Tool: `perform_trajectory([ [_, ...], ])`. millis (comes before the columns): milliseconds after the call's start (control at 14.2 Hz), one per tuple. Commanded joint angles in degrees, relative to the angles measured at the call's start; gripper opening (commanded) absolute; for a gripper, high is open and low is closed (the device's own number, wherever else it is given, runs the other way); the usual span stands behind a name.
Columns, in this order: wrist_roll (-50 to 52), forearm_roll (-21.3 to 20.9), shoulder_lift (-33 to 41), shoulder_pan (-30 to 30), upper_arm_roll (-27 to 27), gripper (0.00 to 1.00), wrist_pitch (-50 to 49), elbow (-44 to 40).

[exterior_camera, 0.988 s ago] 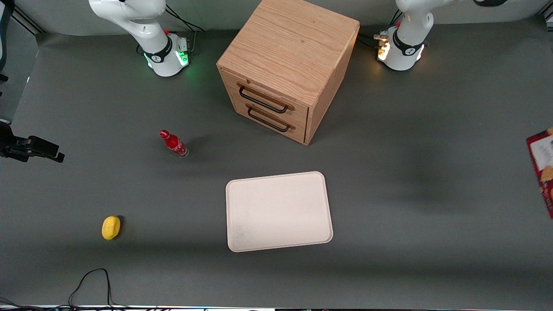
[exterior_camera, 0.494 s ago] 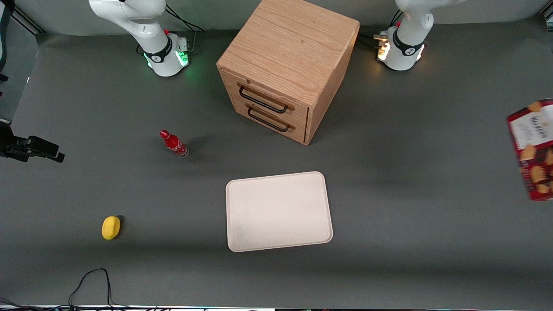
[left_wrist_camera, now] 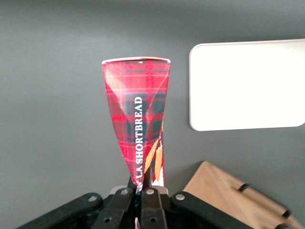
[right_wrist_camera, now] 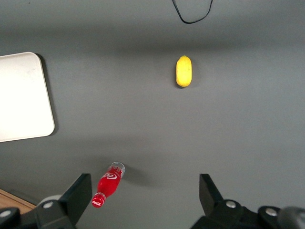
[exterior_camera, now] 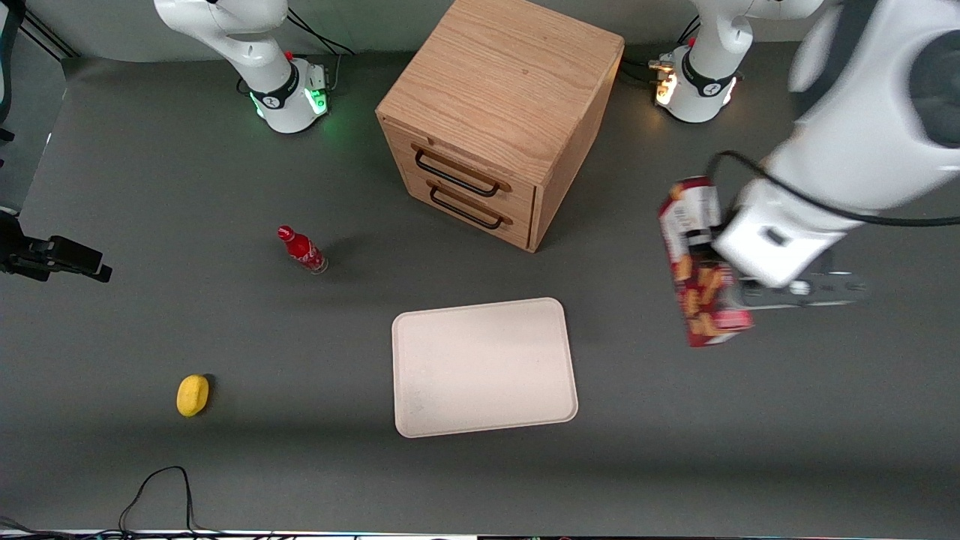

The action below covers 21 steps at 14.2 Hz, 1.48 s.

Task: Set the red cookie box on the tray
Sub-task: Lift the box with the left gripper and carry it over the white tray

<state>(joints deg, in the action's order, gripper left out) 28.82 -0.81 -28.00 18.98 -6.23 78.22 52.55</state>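
The gripper is cut by the wrist picture's edge, its fingers barely showing; in the front view the arm's body hides it and covers part of the box; the arm is motion-blurred.

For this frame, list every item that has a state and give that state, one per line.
red cookie box: held off the table, toward the working arm's end, not over the tray.
claw: shut on the red cookie box near its middle.
tray: flat on the table, nothing on it.
cabinet: both drawers closed.
red bottle: standing, capped.
yellow object: lying on the table, untouched.
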Motion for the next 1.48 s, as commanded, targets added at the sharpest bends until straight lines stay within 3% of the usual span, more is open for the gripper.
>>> perform_trajectory([
  [0,7.63,-0.59,-1.79,6.66,1.22,0.0,3.86,-0.16],
  [212,10.73,-0.68,-3.55,9.23,1.48,0.0,5.8,0.01],
  [847,11.34,-0.68,-17.95,8.01,1.75,0.0,25.83,3.79],
  [1412,8.62,-0.77,-24.21,8.09,1.75,0.0,33.64,6.5],
])
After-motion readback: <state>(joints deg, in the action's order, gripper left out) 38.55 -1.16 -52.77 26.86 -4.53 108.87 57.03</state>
